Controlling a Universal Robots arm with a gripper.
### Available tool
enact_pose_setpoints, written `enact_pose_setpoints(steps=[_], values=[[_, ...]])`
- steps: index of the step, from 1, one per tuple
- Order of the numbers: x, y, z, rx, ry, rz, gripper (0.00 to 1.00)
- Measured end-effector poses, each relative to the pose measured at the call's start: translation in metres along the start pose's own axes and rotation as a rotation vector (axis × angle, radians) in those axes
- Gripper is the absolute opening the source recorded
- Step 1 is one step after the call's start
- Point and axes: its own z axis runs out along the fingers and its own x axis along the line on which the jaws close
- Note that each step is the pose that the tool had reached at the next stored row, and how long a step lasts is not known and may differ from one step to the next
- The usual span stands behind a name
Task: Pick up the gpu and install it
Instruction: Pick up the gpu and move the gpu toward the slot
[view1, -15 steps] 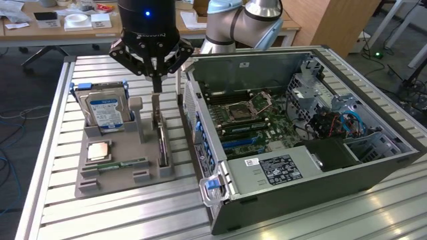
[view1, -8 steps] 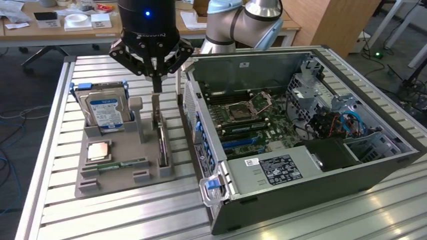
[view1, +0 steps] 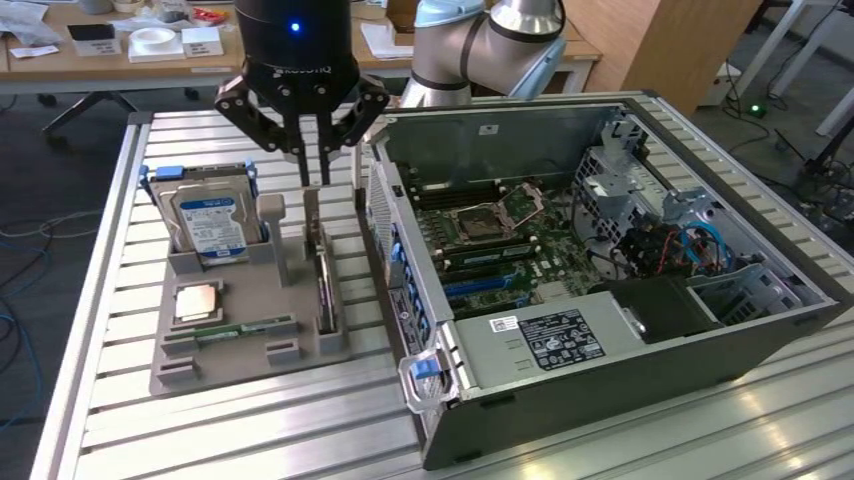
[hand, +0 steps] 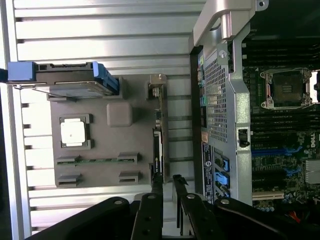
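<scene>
The gpu (view1: 322, 285) stands on edge in a slot of the grey holder (view1: 267, 290), a thin dark card with its silver bracket at the far end. In the wrist view the gpu (hand: 159, 135) runs along the holder's (hand: 120, 142) side nearest the computer case. My gripper (view1: 315, 182) hangs well above the card, pointing down. Its fingers stand a little apart with nothing between them. In the wrist view the gripper (hand: 167, 180) sits over one end of the card, one fingertip (hand: 156, 179) in line with the card's edge.
The holder also carries a blue-labelled hard drive (view1: 207, 215), a processor chip (view1: 198, 300) and a green memory stick (view1: 247, 328). The open computer case (view1: 441, 330) lies close beside the holder on the exterior view's right, motherboard (view1: 507, 240) exposed. All rests on a slatted metal table (view1: 240, 430).
</scene>
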Motion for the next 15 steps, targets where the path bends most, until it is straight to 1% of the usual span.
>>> enact_pose_setpoints(steps=[1,2,3,4,9,15], values=[[0.000,0.0000,0.0000,0.0000,0.0000,0.000,0.23],[0.000,0.0000,0.0000,0.0000,0.0000,0.000,0.29],[0.000,0.0000,0.0000,0.0000,0.0000,0.000,0.29],[0.000,0.0000,0.0000,0.0000,0.0000,0.000,0.36],[0.000,0.0000,0.0005,0.0000,0.0000,0.000,0.36],[0.000,-0.0005,0.0109,0.0000,0.0000,0.000,0.36]])
